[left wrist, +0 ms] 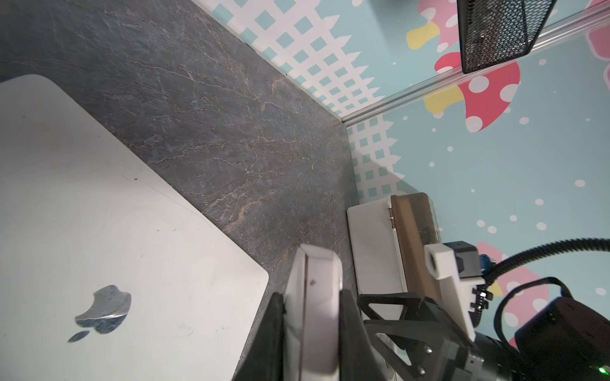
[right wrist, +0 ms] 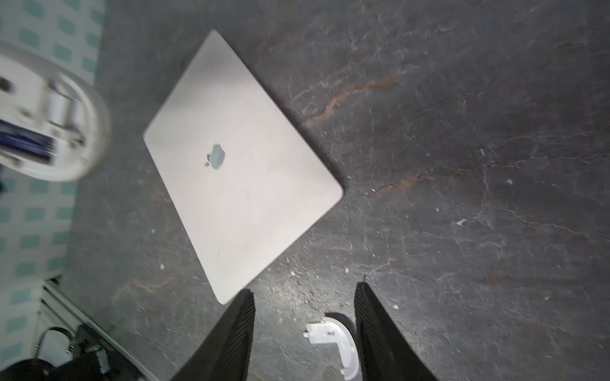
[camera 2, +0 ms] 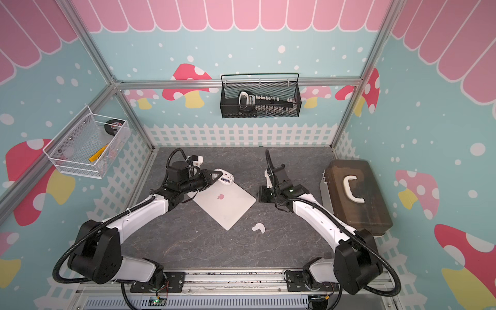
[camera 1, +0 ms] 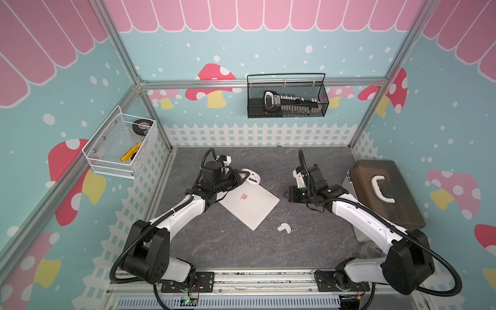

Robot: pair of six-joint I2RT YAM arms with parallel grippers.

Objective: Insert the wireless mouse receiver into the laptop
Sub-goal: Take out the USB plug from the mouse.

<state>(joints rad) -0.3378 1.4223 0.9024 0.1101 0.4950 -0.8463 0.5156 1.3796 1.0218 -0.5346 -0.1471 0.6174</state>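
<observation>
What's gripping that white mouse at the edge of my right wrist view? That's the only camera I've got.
Observer: The left gripper is shut on the mouse, clamping its two sides just beyond the laptop's far corner.
Operator: Anything beside my right arm?
Observer: Yes, a brown case sits at the right edge of the table, next to that arm.
Operator: Am I touching the cover piece?
Observer: No. From above, the right gripper stands apart from it; the piece lies on the table nearer the robot's base.
</observation>
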